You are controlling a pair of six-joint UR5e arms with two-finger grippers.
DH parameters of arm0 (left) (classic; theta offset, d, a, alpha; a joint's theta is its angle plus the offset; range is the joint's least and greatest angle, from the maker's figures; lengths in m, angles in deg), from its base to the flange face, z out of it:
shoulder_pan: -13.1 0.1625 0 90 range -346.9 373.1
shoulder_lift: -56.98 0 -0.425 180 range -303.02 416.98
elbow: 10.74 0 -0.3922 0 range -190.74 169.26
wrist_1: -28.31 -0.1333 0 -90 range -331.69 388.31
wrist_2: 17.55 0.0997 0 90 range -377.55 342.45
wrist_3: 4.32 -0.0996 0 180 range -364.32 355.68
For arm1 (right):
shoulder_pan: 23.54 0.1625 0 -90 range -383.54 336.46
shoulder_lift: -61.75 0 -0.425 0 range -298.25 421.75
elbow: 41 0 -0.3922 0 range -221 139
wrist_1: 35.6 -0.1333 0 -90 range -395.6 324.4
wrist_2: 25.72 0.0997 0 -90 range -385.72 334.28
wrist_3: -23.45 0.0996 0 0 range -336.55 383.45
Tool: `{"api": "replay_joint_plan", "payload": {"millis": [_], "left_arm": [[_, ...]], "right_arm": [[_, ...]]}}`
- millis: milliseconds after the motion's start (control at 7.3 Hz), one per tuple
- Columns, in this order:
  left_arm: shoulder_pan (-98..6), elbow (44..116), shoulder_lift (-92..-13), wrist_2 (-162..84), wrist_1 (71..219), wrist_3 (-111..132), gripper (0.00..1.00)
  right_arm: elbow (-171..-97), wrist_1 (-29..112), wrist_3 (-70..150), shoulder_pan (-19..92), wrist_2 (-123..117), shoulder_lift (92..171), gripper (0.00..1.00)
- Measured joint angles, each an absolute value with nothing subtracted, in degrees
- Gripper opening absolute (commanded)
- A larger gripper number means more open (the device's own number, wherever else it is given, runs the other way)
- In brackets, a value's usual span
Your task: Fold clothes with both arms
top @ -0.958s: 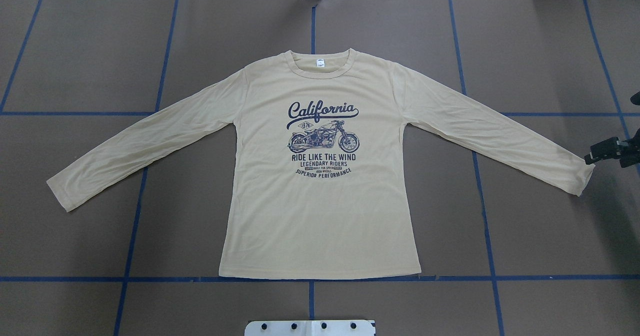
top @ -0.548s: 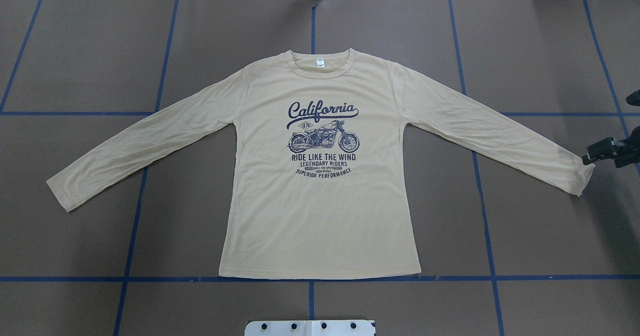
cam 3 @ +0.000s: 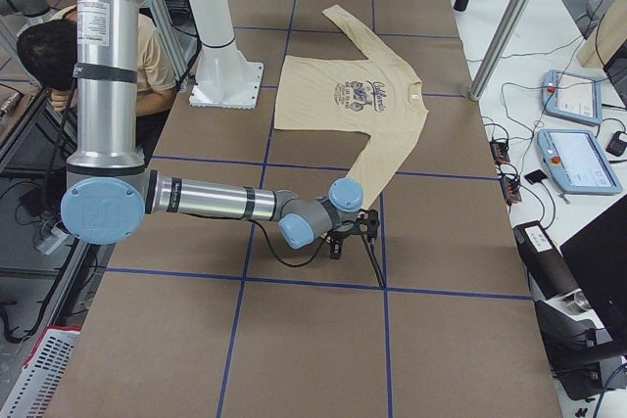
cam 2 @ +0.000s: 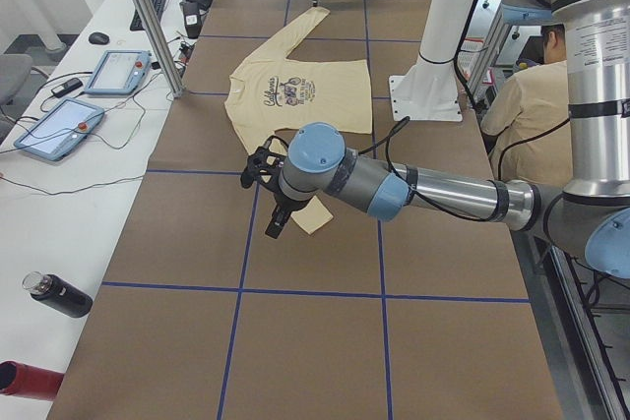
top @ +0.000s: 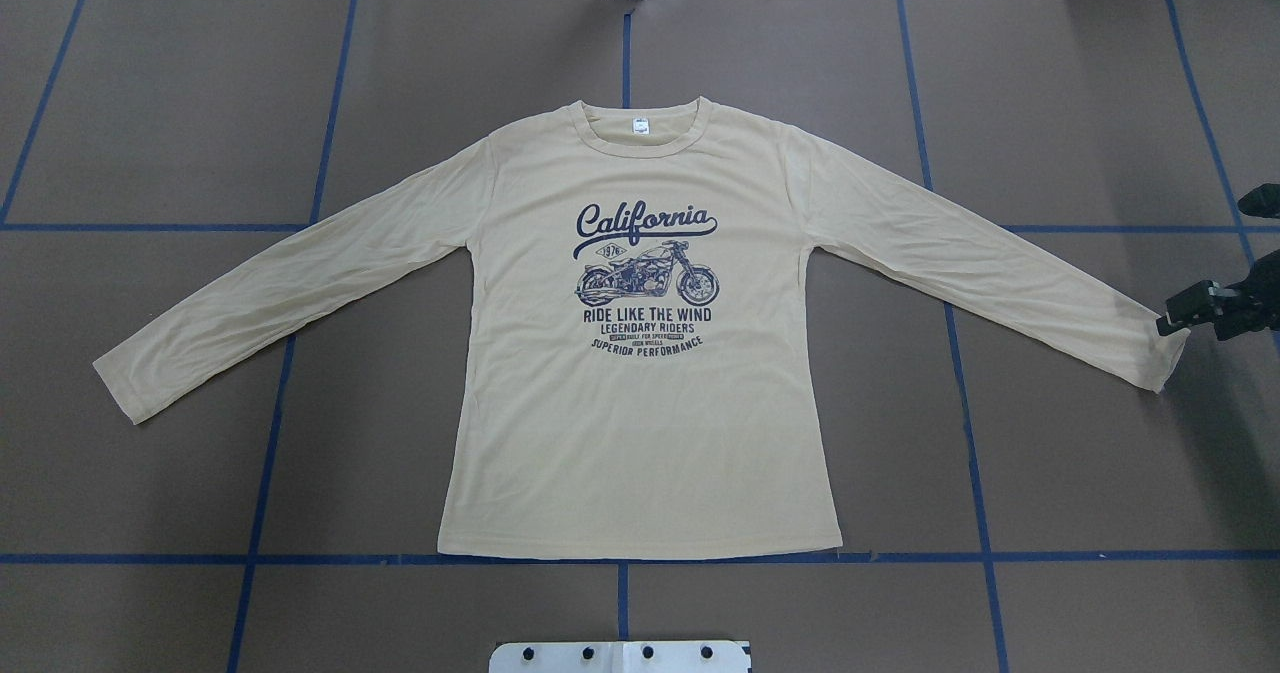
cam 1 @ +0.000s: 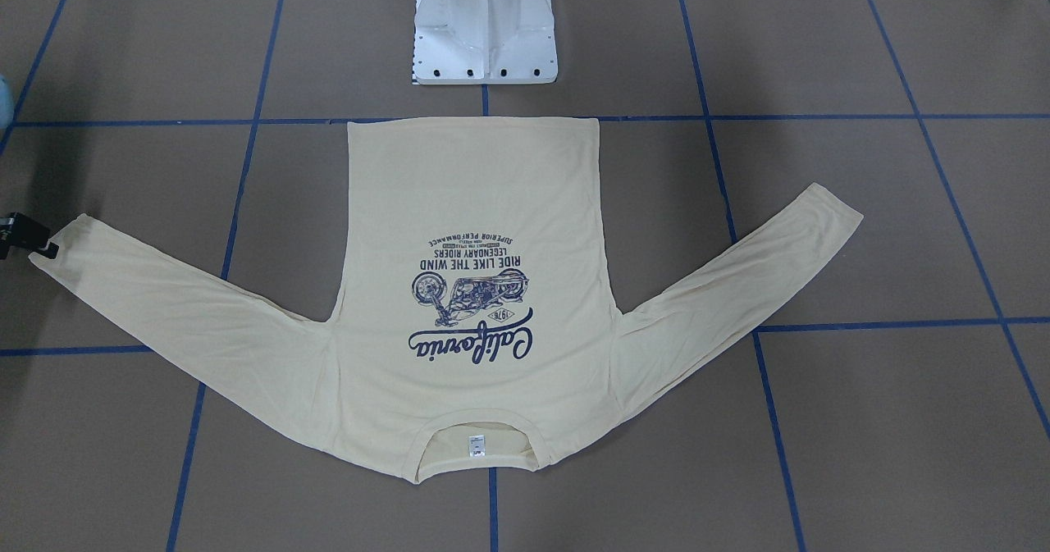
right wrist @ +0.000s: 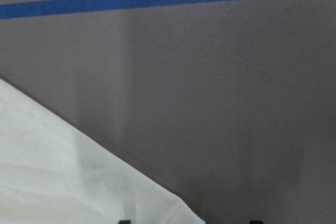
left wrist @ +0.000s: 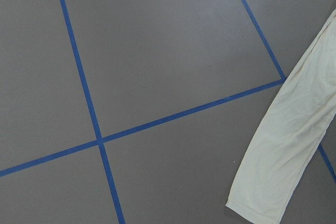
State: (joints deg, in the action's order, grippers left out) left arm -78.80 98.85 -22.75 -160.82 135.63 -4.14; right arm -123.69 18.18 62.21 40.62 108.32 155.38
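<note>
Overhead exterior: T-shirt (top: 640,423) lies flat, print up, sleeves spread, on the blue-taped table (top: 1080,473); right gripper (top: 1170,319) at the cuff on its side. Right wrist-mounted: fingertips (right wrist: 124,222) apart, cuff edge between them. Exterior left: left gripper (cam 2: 274,215) near the other cuff; apart or together, cannot tell

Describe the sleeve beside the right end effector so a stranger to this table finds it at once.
On the brown table with blue tape lines lies a cream T-shirt, print upward. Take its sleeve on the robot's right. The right end effector sits at its cuff; the other sleeve's cuff lies alone in the overhead view.
</note>
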Motion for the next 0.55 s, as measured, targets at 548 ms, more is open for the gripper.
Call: {"api": "replay_joint_plan", "payload": {"millis": [548], "left_arm": [[-78.8,99.0,-22.7,-160.8,135.6,-4.1,1.00]], "right_arm": [[-123.3,18.1,65.7,40.2,108.4,154.6,0.00]]}}
